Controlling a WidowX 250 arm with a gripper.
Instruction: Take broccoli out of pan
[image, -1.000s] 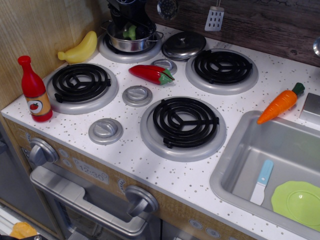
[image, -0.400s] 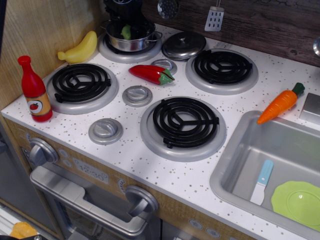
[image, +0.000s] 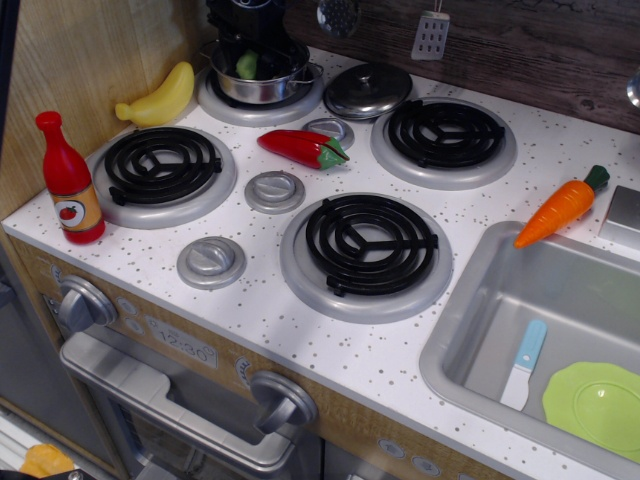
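The pan (image: 270, 88) is a small shiny steel pot on the back-left burner. The broccoli (image: 246, 65) shows as a small light-green lump inside it, near the left wall. My black gripper (image: 252, 50) reaches down into the pan from the top edge, with its fingers right at the broccoli. The fingers are dark against the pan's inside, so I cannot tell whether they are closed on the broccoli.
A steel lid (image: 367, 90) lies just right of the pan. A yellow banana (image: 160, 98) lies to its left and a red pepper (image: 300, 147) in front. A ketchup bottle (image: 68, 180), a carrot (image: 562, 206) and a sink (image: 470, 330) with a green plate (image: 597, 404) are further off.
The gripper has shifted slightly left over the pan. The broccoli has moved left inside the pan with it and shows slightly less.
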